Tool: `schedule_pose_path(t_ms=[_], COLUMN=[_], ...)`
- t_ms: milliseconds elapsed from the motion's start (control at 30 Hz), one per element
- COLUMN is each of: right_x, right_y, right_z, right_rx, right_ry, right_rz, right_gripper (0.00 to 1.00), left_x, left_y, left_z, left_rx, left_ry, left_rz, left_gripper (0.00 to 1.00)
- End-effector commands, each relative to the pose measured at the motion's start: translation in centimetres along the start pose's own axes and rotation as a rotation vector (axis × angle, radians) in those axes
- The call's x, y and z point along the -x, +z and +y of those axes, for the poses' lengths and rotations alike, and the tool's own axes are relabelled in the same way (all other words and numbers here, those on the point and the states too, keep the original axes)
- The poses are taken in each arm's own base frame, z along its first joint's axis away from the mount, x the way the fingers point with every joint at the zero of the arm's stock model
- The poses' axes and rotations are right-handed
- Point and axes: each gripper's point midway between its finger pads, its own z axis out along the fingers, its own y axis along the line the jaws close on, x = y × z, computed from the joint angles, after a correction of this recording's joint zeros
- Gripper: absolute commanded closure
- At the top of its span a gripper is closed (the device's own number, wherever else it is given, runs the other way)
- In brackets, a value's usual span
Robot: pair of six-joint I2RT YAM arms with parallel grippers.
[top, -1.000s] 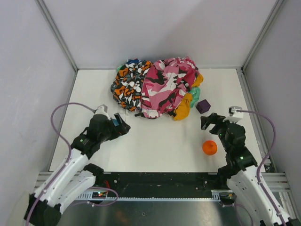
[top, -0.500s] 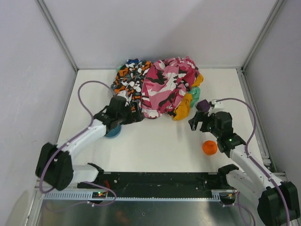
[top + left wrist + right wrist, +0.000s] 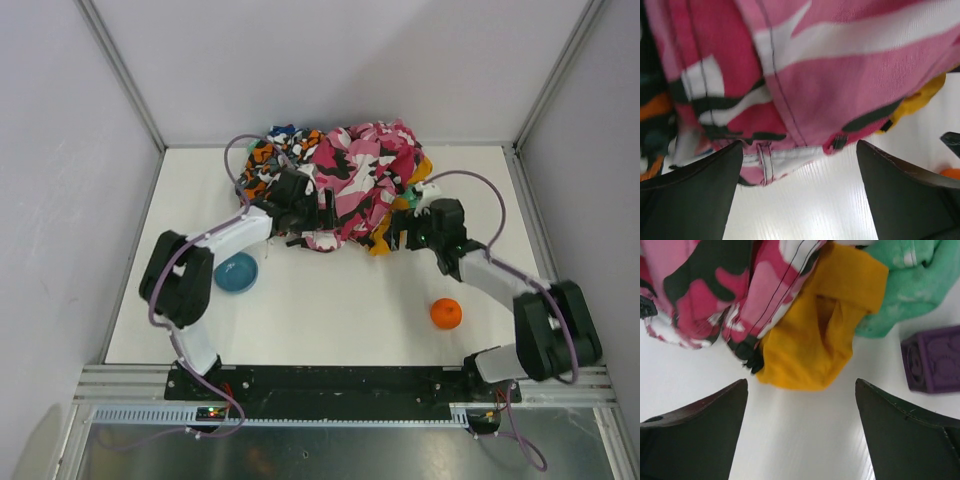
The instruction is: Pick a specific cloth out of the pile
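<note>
The pile lies at the back middle of the table: a pink camouflage cloth (image 3: 355, 185) beside an orange-black-white cloth (image 3: 268, 170). The mustard-yellow cloth (image 3: 388, 232) sticks out from under the pink one at the pile's right front. It also shows in the right wrist view (image 3: 812, 340). My right gripper (image 3: 406, 237) is open, and its fingertips straddle the yellow cloth's near edge (image 3: 801, 382) without gripping it. My left gripper (image 3: 318, 210) is open at the pink cloth's front hem (image 3: 800, 145) and holds nothing.
A teal-green cloth (image 3: 905, 285) and a purple cube (image 3: 932, 360) lie just right of the yellow cloth. An orange ball (image 3: 446, 314) sits at the front right. A blue bowl (image 3: 237, 271) sits at the front left. Frame walls enclose the table.
Both arms have reached forward from the table's front to the pile. The left arm's move uncovered the blue bowl. The right gripper passed the cube to the yellow cloth.
</note>
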Motion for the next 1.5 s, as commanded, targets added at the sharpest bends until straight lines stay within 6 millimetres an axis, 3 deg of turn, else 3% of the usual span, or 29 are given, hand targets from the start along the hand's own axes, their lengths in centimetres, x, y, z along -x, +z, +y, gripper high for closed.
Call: schedule_pose_path(t_ms=[0, 167, 233, 333, 467, 600, 733, 867, 1000, 1133, 1267, 1467], right_x=[1.9, 0.4, 0.1, 0.8, 3.4, 8.9, 15.9, 23.3, 28.7, 31.3, 31.9, 31.2], right_y=[3.9, 7.3, 7.6, 7.1, 4.8, 0.2, -5.9, -13.3, -21.1, -28.7, -34.8, -39.8], right_z=[-0.6, -0.6, -0.3, 0.1, 1.8, 4.9, 9.3, 13.4, 16.9, 20.3, 23.5, 26.7], right_rx=[-0.003, 0.008, 0.02, 0.026, 0.081, 0.186, 0.337, 0.456, 0.56, 0.67, 0.775, 0.916], right_ry=[-0.018, 0.09, 0.112, 0.117, 0.094, 0.029, -0.069, -0.181, -0.253, -0.334, -0.427, -0.522], right_rz=[-0.001, 0.08, 0.097, 0.088, 0.041, -0.102, -0.281, -0.501, -0.701, -0.864, -0.94, -0.976], right_gripper=[0.1, 0.26, 0.48, 0.75, 0.95, 1.0, 1.0, 1.0, 1.0, 1.0, 1.0, 1.0], left_x=[2.8, 3.3, 3.7, 4.6, 4.9, 4.7, 4.6, 4.4, 4.2, 3.8, 3.8, 4.0], left_y=[2.6, 6.6, 7.9, 9.9, 12.3, 13.5, 14.1, 14.1, 14.2, 14.4, 14.5, 14.1], left_z=[-1.7, -1.9, -1.8, -1.6, -1.4, -0.7, -0.3, -0.2, 0.0, 0.2, -0.1, -0.6], left_rx=[-0.049, -0.062, -0.055, -0.037, -0.032, -0.024, -0.023, -0.019, -0.015, -0.012, -0.022, -0.039], left_ry=[0.073, 0.074, 0.068, 0.061, 0.03, -0.019, -0.058, -0.076, -0.088, -0.099, -0.114, -0.122], left_rz=[-0.032, 0.0, 0.0, -0.012, 0.002, 0.018, 0.027, 0.033, 0.04, 0.05, 0.056, 0.055], left_gripper=[0.0, 0.0, 0.0, 0.0, 0.0, 0.0, 0.0, 0.0, 0.0, 0.0, 0.0, 0.0])
